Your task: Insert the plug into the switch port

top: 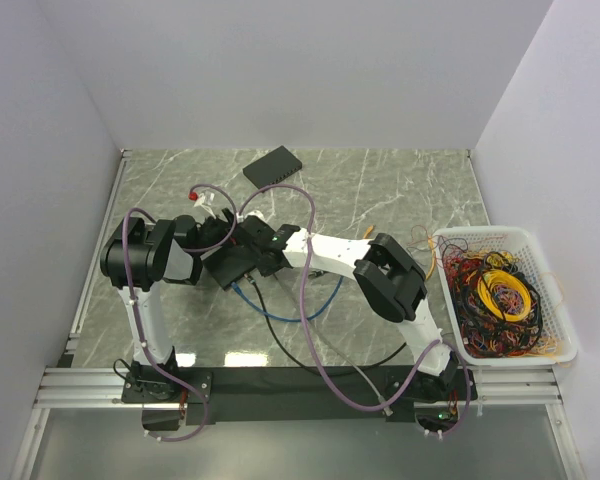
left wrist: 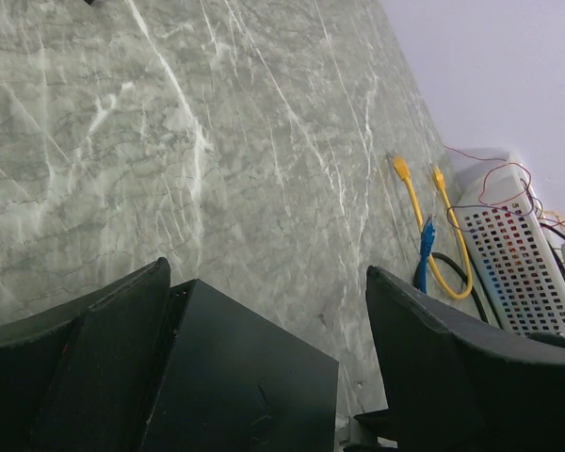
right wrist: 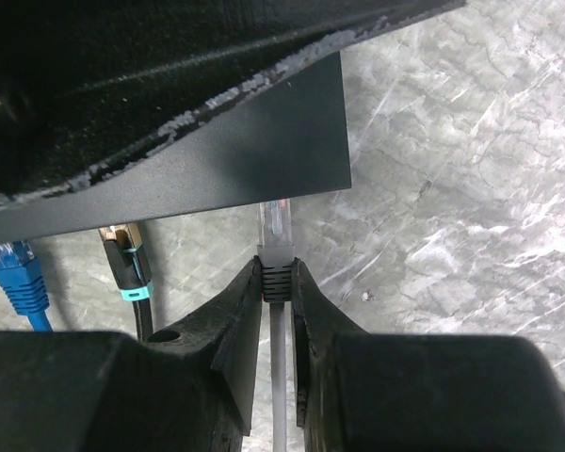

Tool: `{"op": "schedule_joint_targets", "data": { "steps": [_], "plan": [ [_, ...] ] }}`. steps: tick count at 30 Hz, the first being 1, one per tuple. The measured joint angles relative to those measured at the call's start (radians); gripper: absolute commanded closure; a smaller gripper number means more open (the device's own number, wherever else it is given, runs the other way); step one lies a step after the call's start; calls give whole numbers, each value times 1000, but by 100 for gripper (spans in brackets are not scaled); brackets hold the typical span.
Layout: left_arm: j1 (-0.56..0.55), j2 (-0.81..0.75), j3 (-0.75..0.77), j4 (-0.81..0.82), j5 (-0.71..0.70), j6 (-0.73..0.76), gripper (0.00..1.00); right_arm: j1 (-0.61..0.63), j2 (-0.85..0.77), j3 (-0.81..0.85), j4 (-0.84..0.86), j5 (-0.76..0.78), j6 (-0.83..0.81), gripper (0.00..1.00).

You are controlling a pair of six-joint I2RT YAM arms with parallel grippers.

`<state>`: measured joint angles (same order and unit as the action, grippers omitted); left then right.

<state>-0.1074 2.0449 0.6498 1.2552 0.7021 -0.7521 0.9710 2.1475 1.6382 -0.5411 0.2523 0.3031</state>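
Observation:
My right gripper is shut on the ribbed grey boot of the plug, a clear tip on a thin grey cable. The tip meets the near edge of the dark-grey switch. The switch port is hidden under that edge. My left gripper stands open around the switch. The box rests against the left finger, and a gap separates it from the right finger.
A blue plug and a black plug sit at the same switch edge. A yellow cable lies by the white basket of cables. A flat black slab lies at the back.

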Motion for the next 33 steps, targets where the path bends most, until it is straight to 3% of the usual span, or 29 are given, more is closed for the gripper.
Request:
{"op": "schedule_joint_targets", "data": {
  "steps": [33],
  "plan": [
    [5,43,69,-48,-44,3,22,0,30,-26,117,44,13,100]
  ]
}}
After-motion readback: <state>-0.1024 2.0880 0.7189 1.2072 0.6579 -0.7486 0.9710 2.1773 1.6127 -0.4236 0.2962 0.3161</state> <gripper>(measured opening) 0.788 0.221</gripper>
